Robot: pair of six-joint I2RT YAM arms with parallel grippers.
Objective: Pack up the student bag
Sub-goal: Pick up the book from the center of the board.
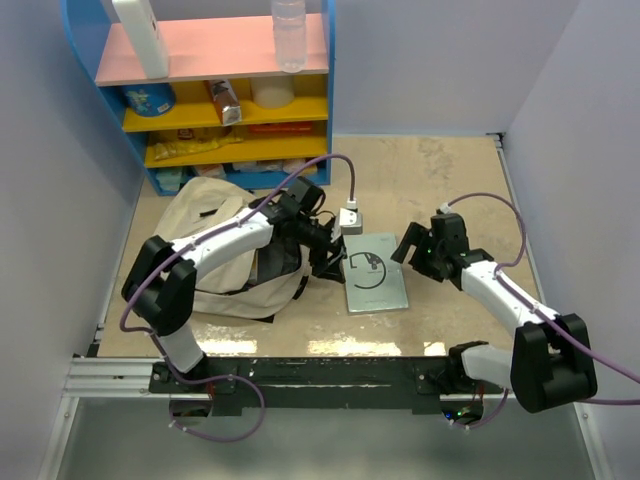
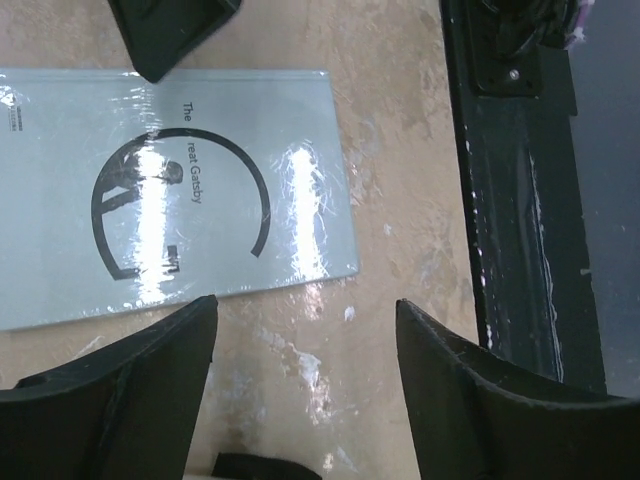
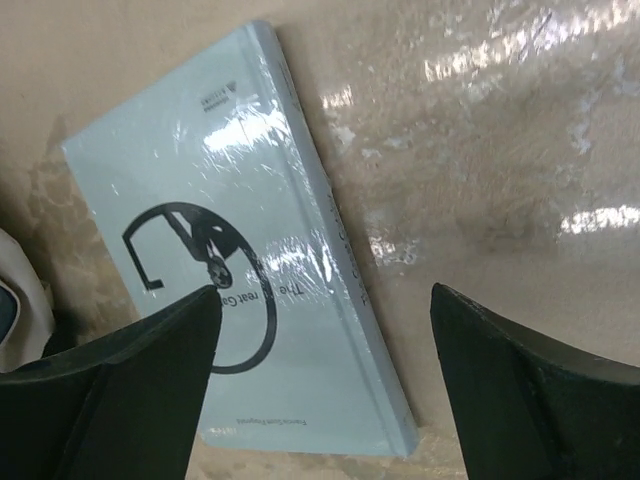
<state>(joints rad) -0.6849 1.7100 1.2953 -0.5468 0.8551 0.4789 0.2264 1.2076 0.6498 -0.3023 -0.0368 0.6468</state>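
The student bag (image 1: 215, 255), beige with black straps, lies slumped at the left of the table, its dark opening facing right. A pale blue shrink-wrapped book (image 1: 375, 272) lies flat on the table beside it. My left gripper (image 1: 328, 258) is open at the book's left edge, between the bag and the book. In the left wrist view the book (image 2: 170, 190) lies beyond the empty left gripper (image 2: 306, 300). My right gripper (image 1: 408, 247) is open at the book's right edge. In the right wrist view the right gripper (image 3: 325, 288) straddles the spine of the book (image 3: 220, 190).
A blue shelf unit (image 1: 230, 100) with boxes and a bottle (image 1: 288, 35) stands at the back left. A white camera (image 1: 351, 220) with a purple cable sits on my left gripper. The black base rail (image 2: 520, 200) runs along the near edge.
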